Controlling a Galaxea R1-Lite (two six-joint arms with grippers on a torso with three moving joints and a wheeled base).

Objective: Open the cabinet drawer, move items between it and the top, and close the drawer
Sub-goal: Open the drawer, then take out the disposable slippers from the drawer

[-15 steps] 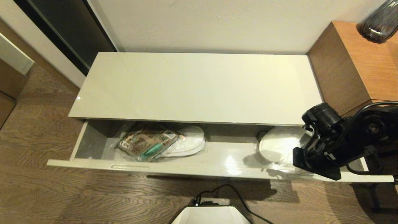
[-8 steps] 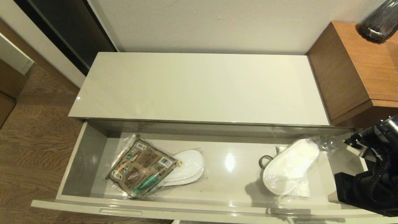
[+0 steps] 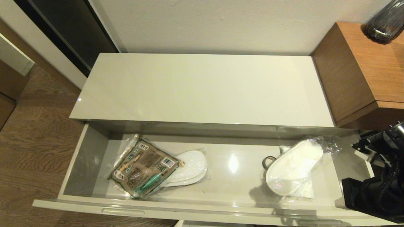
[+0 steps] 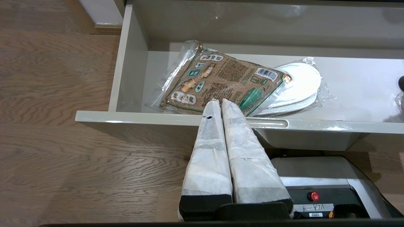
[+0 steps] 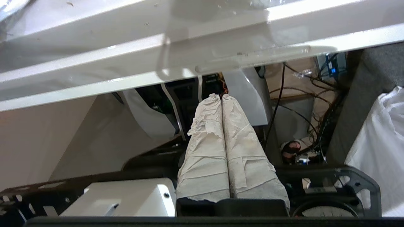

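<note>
The cabinet drawer (image 3: pixel 79 167) stands pulled out wide under the bare off-white top (image 3: pixel 202 88). Its left half holds the brown-and-green packet (image 3: pixel 143 171), which lies over one wrapped white slipper pair (image 3: pixel 192 167). At its right lie a second wrapped slipper pair (image 3: pixel 293 171) and, partly behind it, the small black tape roll (image 3: pixel 267 162). My right arm (image 3: pixel 372 195) hangs at the drawer's right front corner. The right gripper (image 5: pixel 217 96) is shut and empty, just above the drawer's front edge (image 5: pixel 126 83). My left gripper (image 4: pixel 219 102) is shut and empty at the front edge, pointing at the packet (image 4: pixel 221 82).
A brown wooden side unit (image 3: pixel 363 69) with a dark glass vase (image 3: pixel 383 22) stands higher at the right. Wood floor lies to the left. My own base (image 4: pixel 322 183) sits under the drawer front, near the slot handle (image 4: pixel 268 122).
The drawer has slid out much further, baring all its contents. My right arm has drawn back and up with it to the right front corner; little has moved in the last half second.
</note>
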